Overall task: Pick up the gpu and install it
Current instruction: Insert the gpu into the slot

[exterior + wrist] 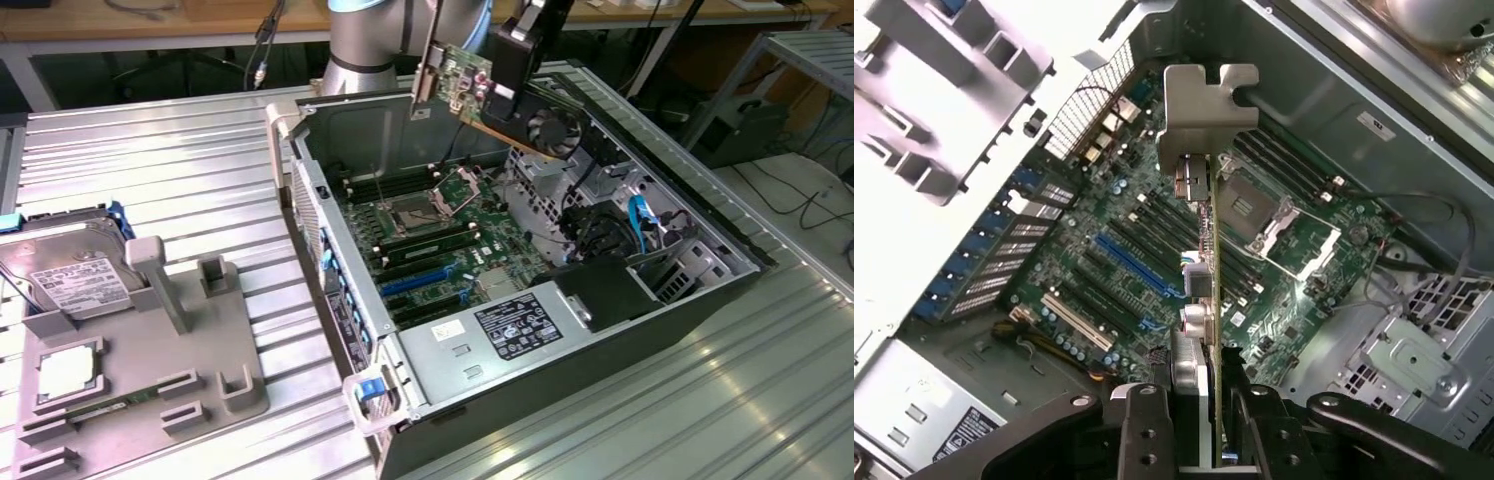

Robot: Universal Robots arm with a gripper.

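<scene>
gpu point(550, 130) clamped between jaws, above open case point(601, 400)

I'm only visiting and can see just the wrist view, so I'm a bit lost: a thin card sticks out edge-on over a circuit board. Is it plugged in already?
Observer: No. In the exterior view the gpu hangs in the claw over the open computer case, well clear of the motherboard.
Visitor: What is on the card's flat side?
Observer: A round fan sits on one face.
Visitor: Is anything lying outside the case?
Observer: Yes, a grey holder at the exterior view's left carries a silver hard drive.
</scene>
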